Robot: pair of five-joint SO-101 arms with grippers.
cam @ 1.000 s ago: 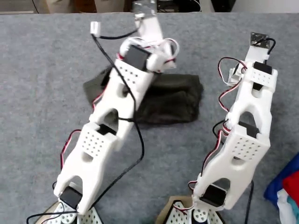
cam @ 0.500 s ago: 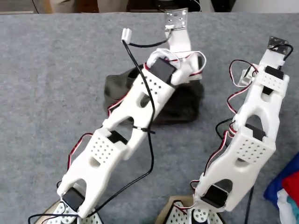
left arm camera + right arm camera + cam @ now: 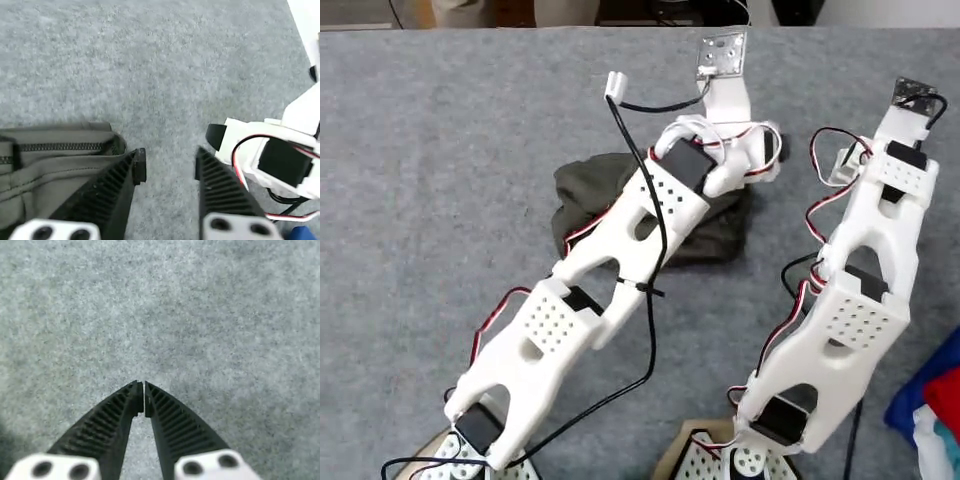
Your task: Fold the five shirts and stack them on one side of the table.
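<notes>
The left tool hangs open at the edge of the bunched olive shirt lying mid-way across the grey worktop, while the right tool is closed on nothing.

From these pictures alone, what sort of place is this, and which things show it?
Probably a robotics lab bench set up for cloth-folding trials. A white left arm and right arm with bare wiring stand on a grey felt-covered table. An olive shirt lies on the table, and bright clothes sit at its edge.
</notes>
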